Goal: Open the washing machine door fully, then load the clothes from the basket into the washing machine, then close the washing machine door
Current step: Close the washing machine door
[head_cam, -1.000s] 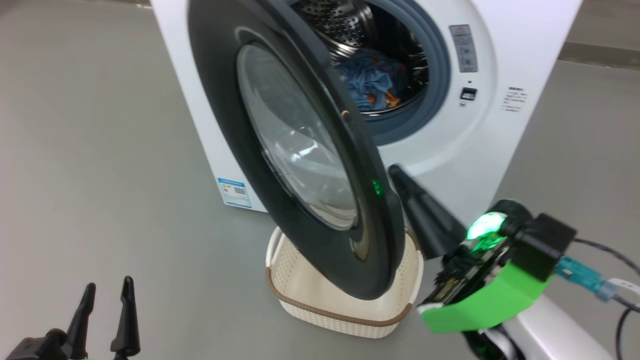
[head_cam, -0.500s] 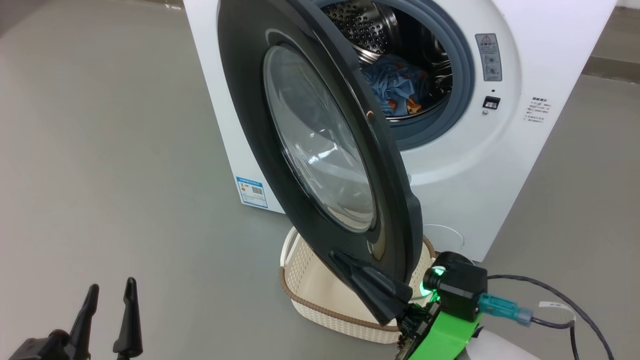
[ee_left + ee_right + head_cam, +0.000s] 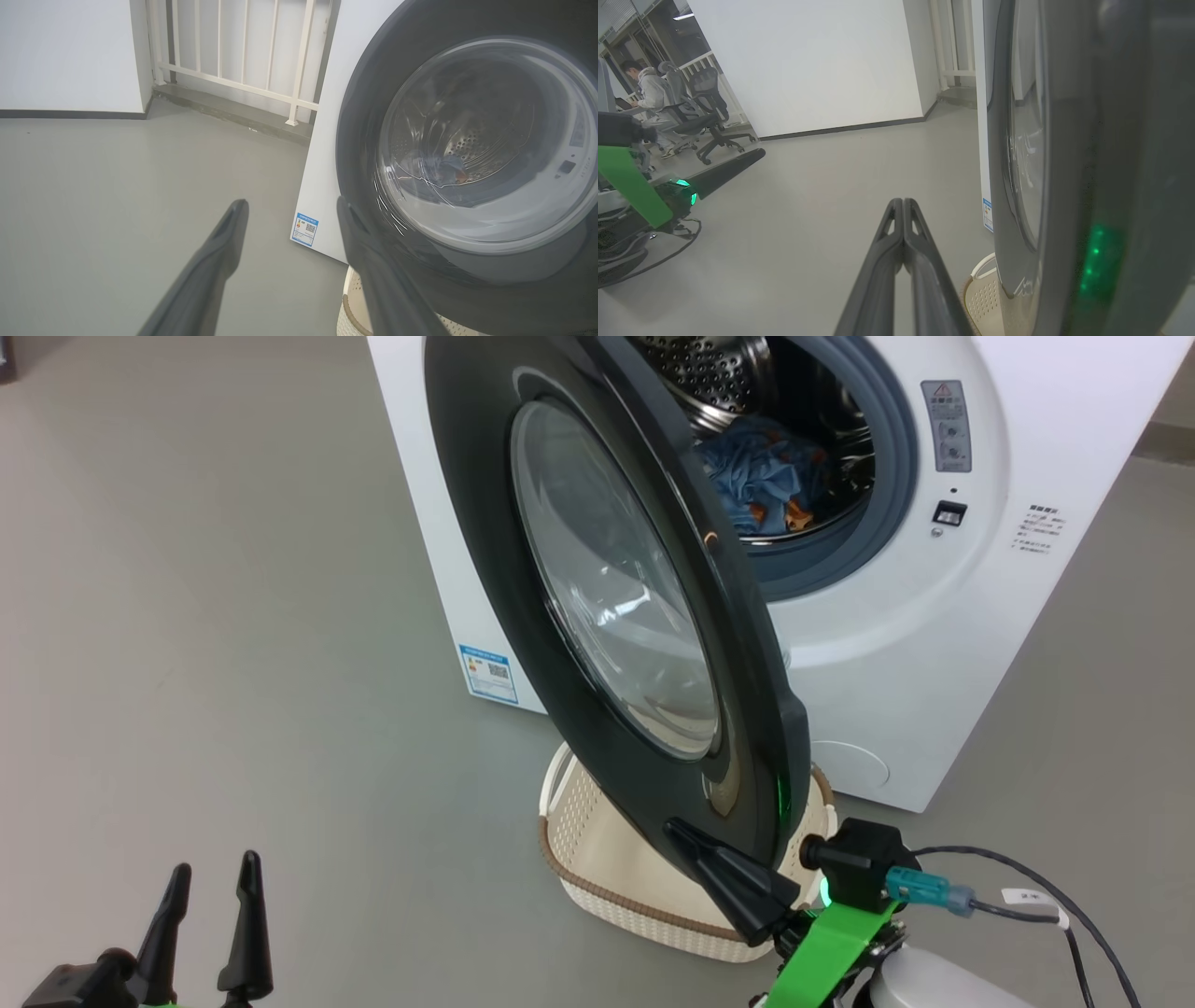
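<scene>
The right claw [image 3: 680, 831], two dark fingers shut on nothing, sits low beside the outer face of the round, glossy black-rimmed glass washing machine door [image 3: 485, 523]; the left claw [image 3: 210, 877] hangs open, well apart. To close the door cleanly, I'd push steadily on the rim near its free edge, toward the big white washing machine [image 3: 896, 644] holding the light blue clothes [image 3: 756, 485].

basket [image 3: 644, 922] half behind door [image 3: 607, 588], door top cropped
</scene>
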